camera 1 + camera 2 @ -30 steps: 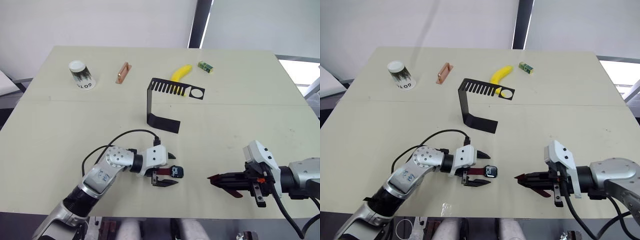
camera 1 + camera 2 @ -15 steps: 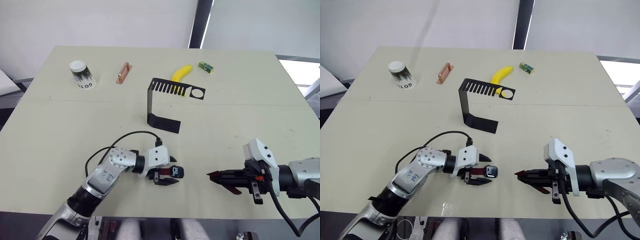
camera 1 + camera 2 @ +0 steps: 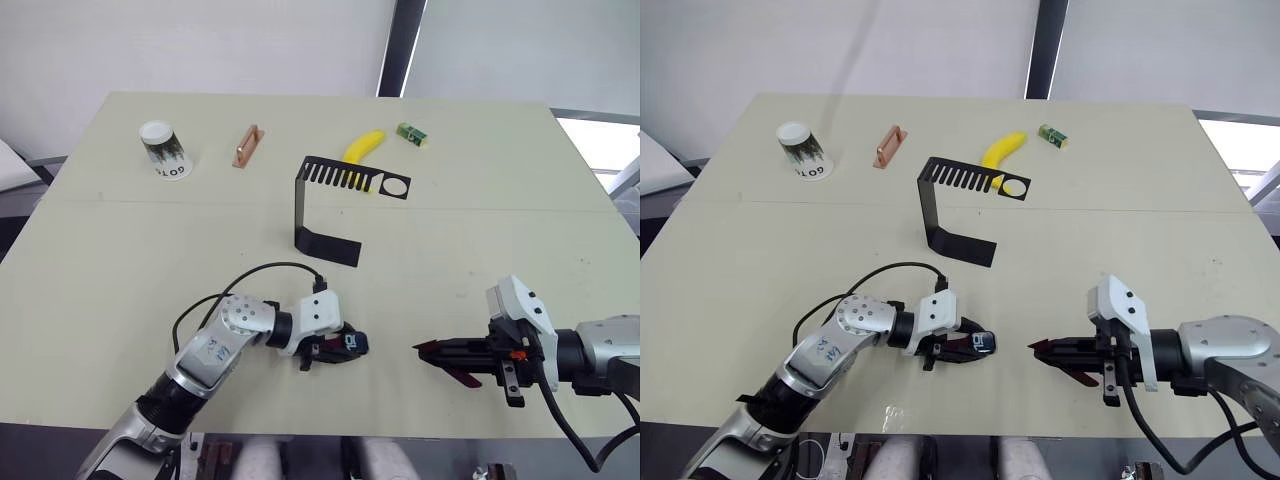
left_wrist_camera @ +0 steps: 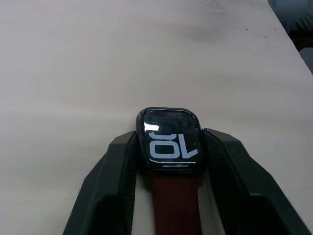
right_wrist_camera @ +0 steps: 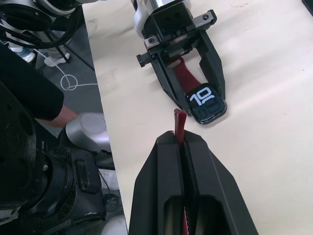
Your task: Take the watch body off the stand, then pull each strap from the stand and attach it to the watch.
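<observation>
Near the table's [image 3: 120, 260] front edge, the left gripper [image 4: 171, 161] pinches the watch [image 4: 169, 139] with one strap [image 4: 175, 205] attached; the right gripper [image 5: 183, 147], just beside, clamps the other strap [image 5: 179, 125]. Mid-table stands the bare stand [image 3: 330, 205].

My left gripper [image 4: 171, 161] lies low on the table, wrist rolled so both fingers [image 4: 110, 181] point toward my right side, closed against the sides of the watch body [image 4: 169, 139]. My right gripper [image 5: 182, 139] is level, pointing toward my left arm, fingers pinched together on a strap [image 5: 179, 125].
</observation>
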### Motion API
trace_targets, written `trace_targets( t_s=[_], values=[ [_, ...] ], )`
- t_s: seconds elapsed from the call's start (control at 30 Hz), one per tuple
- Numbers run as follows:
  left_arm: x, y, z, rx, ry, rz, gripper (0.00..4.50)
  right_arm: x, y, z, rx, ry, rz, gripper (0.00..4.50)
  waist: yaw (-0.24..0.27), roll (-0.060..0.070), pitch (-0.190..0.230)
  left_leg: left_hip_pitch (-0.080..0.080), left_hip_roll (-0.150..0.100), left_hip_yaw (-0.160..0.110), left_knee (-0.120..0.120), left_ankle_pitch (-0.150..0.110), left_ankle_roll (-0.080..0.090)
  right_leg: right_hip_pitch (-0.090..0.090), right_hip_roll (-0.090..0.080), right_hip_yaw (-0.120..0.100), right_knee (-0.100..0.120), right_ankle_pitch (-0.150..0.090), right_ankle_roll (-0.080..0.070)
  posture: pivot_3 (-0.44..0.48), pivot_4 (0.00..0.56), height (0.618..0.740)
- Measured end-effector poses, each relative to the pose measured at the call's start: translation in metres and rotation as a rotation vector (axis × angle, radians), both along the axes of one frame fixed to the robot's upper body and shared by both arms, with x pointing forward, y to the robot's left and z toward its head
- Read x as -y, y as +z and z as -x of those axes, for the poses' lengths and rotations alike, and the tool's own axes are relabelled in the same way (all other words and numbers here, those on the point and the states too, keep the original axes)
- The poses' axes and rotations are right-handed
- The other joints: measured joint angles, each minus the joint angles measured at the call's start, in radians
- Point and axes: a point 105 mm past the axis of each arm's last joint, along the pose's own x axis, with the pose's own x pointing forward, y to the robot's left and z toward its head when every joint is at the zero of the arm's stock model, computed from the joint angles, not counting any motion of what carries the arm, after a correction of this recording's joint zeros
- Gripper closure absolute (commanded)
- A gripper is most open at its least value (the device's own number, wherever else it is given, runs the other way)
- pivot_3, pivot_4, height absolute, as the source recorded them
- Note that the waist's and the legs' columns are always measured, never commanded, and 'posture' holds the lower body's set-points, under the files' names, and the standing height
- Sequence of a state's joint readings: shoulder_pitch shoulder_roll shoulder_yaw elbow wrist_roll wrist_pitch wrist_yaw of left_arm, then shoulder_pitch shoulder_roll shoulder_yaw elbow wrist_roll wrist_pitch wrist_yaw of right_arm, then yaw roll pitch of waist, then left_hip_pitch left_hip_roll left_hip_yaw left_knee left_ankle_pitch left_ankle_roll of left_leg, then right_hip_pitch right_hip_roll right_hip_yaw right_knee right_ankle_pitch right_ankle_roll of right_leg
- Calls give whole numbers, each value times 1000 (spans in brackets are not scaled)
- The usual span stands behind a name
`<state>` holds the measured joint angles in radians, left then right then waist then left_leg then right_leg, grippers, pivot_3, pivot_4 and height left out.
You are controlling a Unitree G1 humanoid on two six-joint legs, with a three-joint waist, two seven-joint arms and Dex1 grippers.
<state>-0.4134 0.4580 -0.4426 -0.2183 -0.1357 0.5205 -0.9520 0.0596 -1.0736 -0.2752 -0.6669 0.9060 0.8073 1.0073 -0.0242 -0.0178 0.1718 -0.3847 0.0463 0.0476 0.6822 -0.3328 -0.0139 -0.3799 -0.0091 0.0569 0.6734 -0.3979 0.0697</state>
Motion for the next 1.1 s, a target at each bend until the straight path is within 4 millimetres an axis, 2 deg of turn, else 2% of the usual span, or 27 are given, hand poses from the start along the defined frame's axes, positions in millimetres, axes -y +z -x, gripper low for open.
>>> trace_targets(
  t_s=[0.13, 0.27, 0.37, 0.47, 0.57, 0.7, 0.77, 0.93, 1.1],
  values=[
    [0, 0, 0, -1, 1, 0, 2907, 0, 0, 0, 3, 0, 1, 4500, 0, 0, 0, 0, 0, 0, 0, 0, 0, 0, 0, 0, 0, 0, 0, 0, 150, 740],
    [-9, 12, -19, -40, 84, 28, 2907, -3, 6, -8, 104, 25, 34, 4500, -3, 0, 0, 1, 0, 0, 1, 0, 0, 1, 0, 0, 1, 0, 0, 0, 150, 740],
    [-23, 35, -38, -231, 199, 149, 2907, -13, 14, -27, 313, 70, 81, 4500, -3, 0, 0, 2, 0, 0, 1, 0, 0, 1, 0, 0, 2, 0, 0, 0, 150, 740],
    [-29, 45, -47, -347, 250, 212, 2907, -17, 12, -42, 450, 83, 129, 4500, -3, 0, 0, 2, 0, 0, 1, 0, 0, 1, 0, 0, 2, 0, 0, 0, 150, 740],
    [-36, 51, -47, -496, 272, 256, 2907, -27, 8, -57, 612, 117, 181, 4500, -4, 0, 0, 1, 0, 0, 1, 0, -1, -1, 0, 0, 5, 0, 0, 0, 150, 740],
    [-44, 57, -41, -578, 244, 266, 2907, -41, 6, -69, 738, 122, 173, 4500, -5, 0, 0, 1, 0, 0, 1, 1, -2, -3, 0, 0, 7, 0, 0, 0, 150, 740],
    [-47, 59, -44, -627, 265, 292, 2907, -44, 4, -72, 776, 133, 190, 4500, -5, 0, 0, 1, 0, 0, 2, 1, -2, -3, 0, 0, 7, 0, 0, 0, 150, 740],
    [-51, 71, -49, -638, 268, 316, 2907, -54, 11, -77, 899, 166, 209, 4500, -3, 0, 0, 1, 0, 0, 3, 1, -2, -3, -1, 0, 10, 0, 0, 0, 150, 740],
    [-49, 67, -52, -670, 282, 326, 2907, -60, 5, -78, 914, 181, 228, 4500, -4, 0, 0, 1, 0, 0, 3, 1, -2, -4, -1, 0, 13, 0, 0, 0, 150, 740]
  ],
)
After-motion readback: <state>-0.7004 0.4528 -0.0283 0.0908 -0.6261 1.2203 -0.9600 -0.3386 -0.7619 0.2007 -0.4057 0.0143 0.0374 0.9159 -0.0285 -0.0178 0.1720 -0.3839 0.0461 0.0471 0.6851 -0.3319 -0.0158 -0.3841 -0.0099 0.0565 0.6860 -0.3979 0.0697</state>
